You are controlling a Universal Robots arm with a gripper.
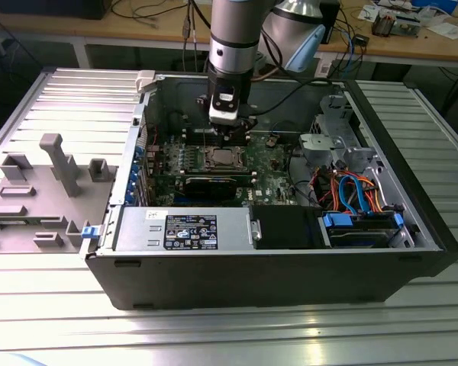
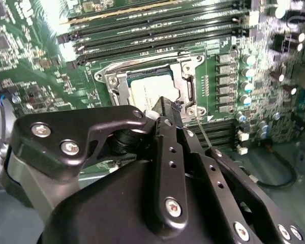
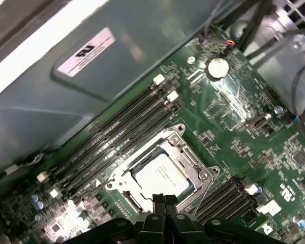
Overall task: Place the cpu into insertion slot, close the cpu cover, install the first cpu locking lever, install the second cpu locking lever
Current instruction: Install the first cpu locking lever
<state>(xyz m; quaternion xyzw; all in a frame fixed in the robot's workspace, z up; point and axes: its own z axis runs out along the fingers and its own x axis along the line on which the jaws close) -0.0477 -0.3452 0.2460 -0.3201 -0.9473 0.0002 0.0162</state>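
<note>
The hand (image 3: 161, 201), fingers pinched together on nothing, hovers at the edge of the insertion slot (image 3: 179, 128). The cpu (image 3: 160, 175) lies seated there, the cpu cover (image 3: 190, 161) seemingly down over it, so placing and closing look done; the levers cannot be judged. Beyond, memory slots (image 3: 117, 137) and the case wall (image 3: 66, 96) crowd close

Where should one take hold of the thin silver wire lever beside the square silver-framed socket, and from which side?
Probably near the free end of the thin silver wire lever, from above, one finger on each side. It is a slim straight rod slanting out from the silver socket frame, over the green motherboard.
</note>
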